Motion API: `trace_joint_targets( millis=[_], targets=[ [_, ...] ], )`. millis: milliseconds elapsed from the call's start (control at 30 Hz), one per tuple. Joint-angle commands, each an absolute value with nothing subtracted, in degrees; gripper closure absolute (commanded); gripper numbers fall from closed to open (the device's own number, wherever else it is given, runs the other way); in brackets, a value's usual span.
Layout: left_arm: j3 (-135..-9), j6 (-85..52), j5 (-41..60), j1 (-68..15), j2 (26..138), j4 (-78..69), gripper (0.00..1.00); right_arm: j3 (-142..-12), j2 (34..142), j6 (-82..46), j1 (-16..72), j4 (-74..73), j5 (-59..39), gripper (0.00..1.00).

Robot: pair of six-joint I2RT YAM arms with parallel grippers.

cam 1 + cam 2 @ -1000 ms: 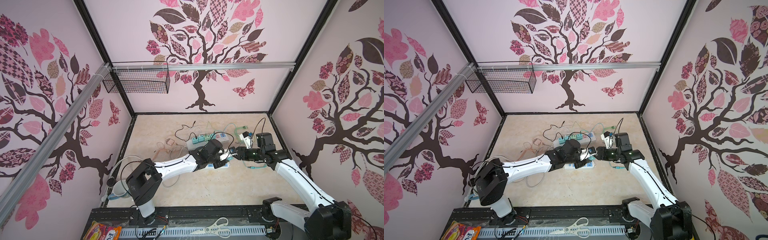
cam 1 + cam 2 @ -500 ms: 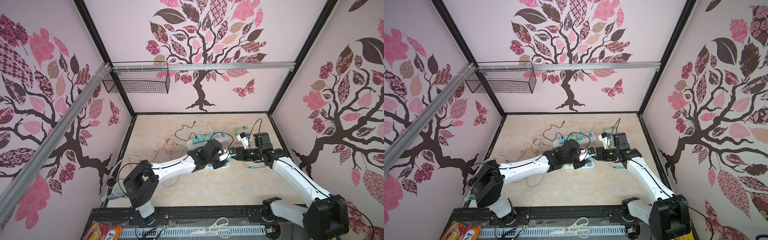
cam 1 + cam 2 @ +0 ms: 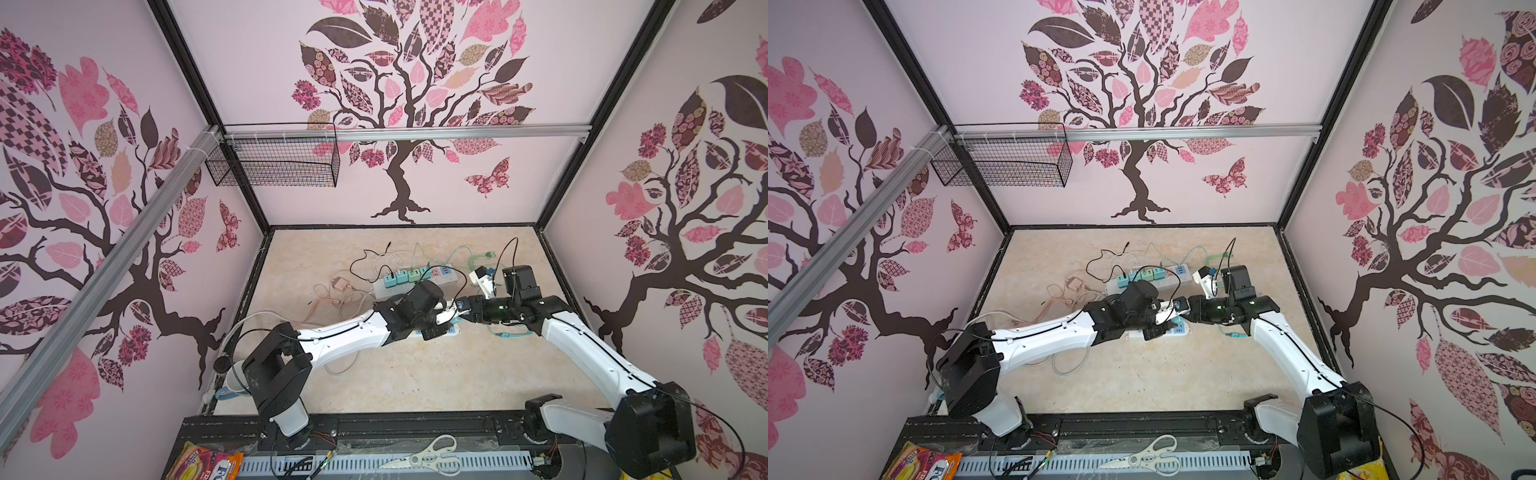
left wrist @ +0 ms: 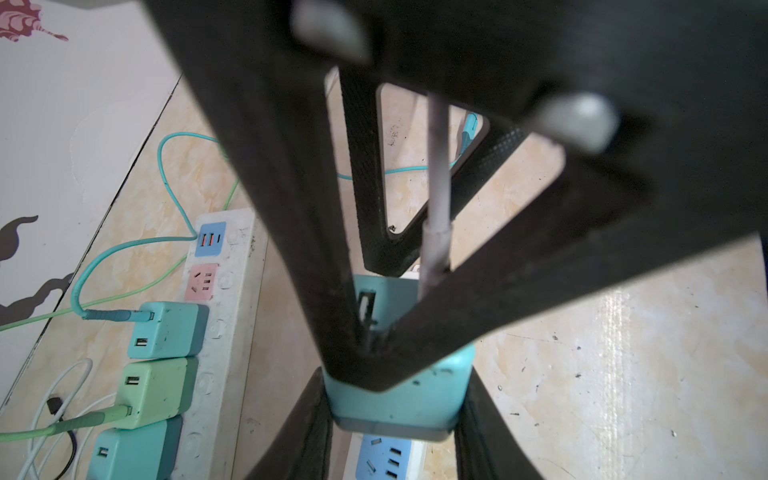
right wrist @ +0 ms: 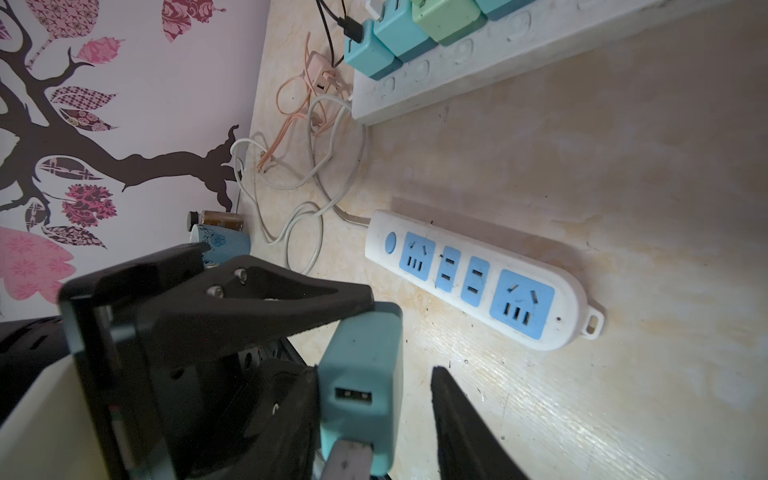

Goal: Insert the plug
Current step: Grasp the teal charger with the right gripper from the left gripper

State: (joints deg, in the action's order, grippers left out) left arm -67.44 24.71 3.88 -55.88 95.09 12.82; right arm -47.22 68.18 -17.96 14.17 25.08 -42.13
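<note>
My left gripper [image 4: 395, 399] is shut on the plug [image 4: 399, 386], a teal charger cube, which hangs just above a white power strip with blue sockets [image 5: 478, 282]. In both top views they sit mid-table: the strip [image 3: 451, 331] [image 3: 1177, 331] lies under the left gripper [image 3: 440, 324]. My right gripper [image 5: 374, 370] straddles the plug from the opposite side. One finger [image 5: 282, 415] lies against it, the other [image 5: 461, 419] stands clear. A white cable connector [image 5: 349, 457] runs between those jaws and meets the plug's face below an empty USB port [image 5: 353, 395]. Its depth is hidden.
A longer white strip [image 3: 415, 277] at the back carries several teal and green chargers with cables. A pink charger [image 3: 340, 284] and loose white cords lie to the left. A teal cable [image 3: 505, 332] lies under the right arm. Scissors [image 3: 432, 459] rest on the front rail.
The right arm has edged left, closer to the plug held by the left gripper. The left arm has shifted slightly left.
</note>
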Motion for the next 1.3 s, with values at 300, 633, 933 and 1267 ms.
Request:
trace_joint_targets(
  millis=[300, 633, 933, 1267],
  targets=[
    [-73.25, 25.81, 2.27, -56.07, 93.47, 16.84, 1.00, -48.12, 68.17, -15.11, 15.38, 27.50, -37.19, 0.97],
    [-70.31, 20.53, 5.06, -53.03, 88.03, 16.66, 0.73, -48.96, 66.34, -11.80, 15.38, 22.51, -39.92, 1.00],
    [-67.53, 20.47, 5.62, -52.47, 86.63, 15.35, 0.95, -47.94, 66.48, -15.79, 15.38, 16.30, -45.61, 1.00],
    [-69.23, 17.74, 4.45, -48.08, 88.16, 17.48, 1.00, -40.35, 57.12, -22.32, 15.36, 9.89, -40.81, 0.00]
  ],
)
